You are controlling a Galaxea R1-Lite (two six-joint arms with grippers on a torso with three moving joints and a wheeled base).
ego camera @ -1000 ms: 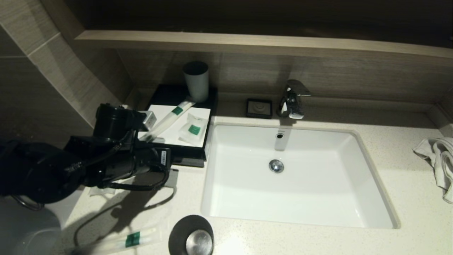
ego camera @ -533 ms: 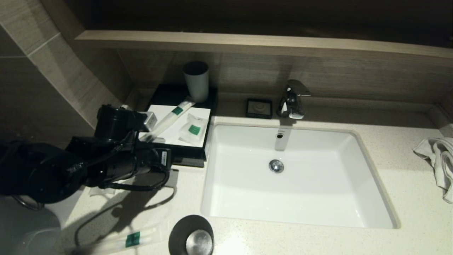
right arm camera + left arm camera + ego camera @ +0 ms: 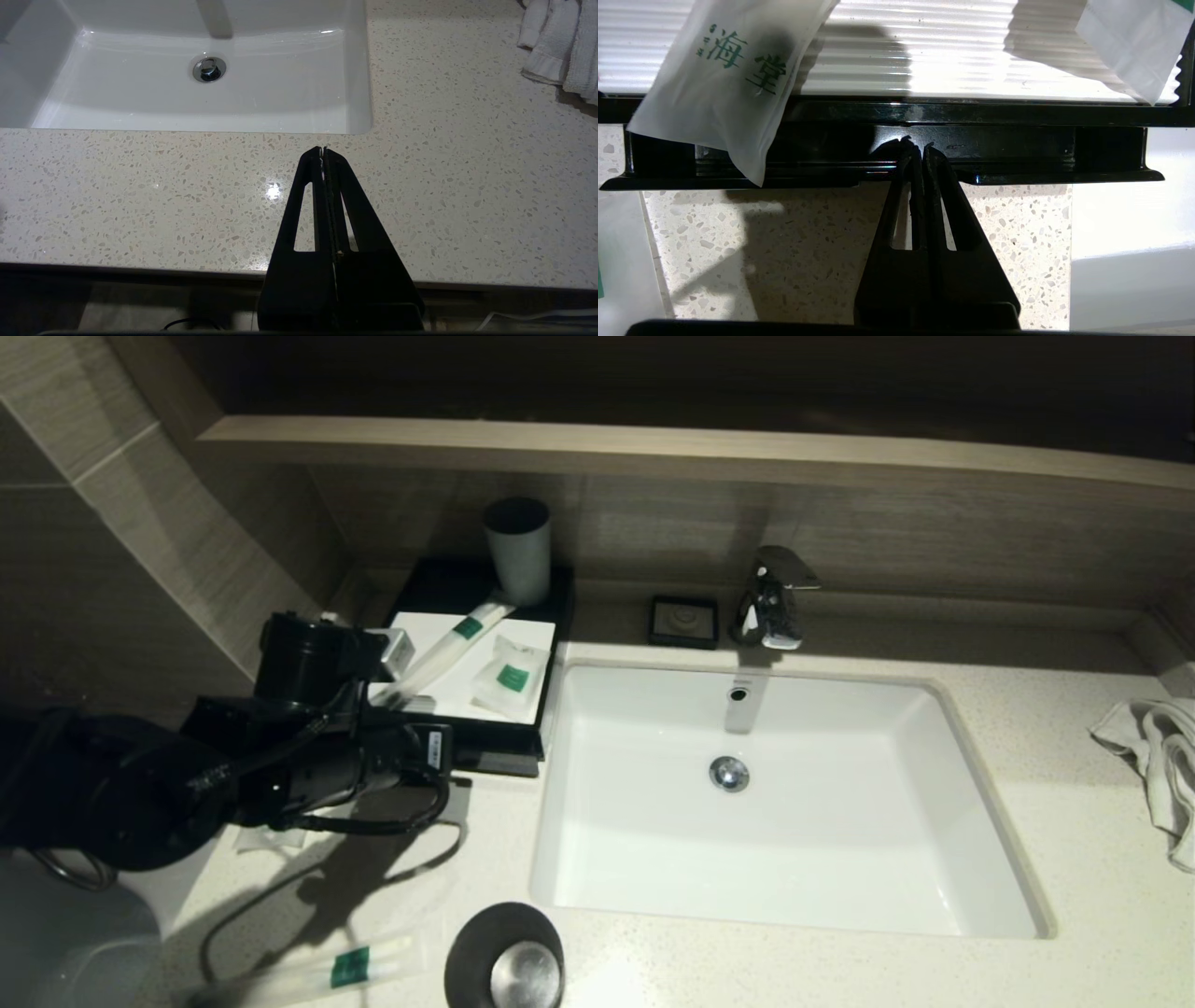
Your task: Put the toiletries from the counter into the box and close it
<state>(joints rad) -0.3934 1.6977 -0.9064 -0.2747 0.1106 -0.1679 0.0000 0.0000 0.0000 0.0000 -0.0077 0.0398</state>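
Speckled counter [image 3: 934,971], black white-topped box [image 3: 467,658]

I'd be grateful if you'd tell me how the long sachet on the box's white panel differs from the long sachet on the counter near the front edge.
The long sachet on the box lies on the box's white panel, its far end beside the grey cup; the long sachet on the counter lies on the speckled counter, not yet packed. The first lies steeply slanted, the second nearly level. Both are translucent white with a green label.
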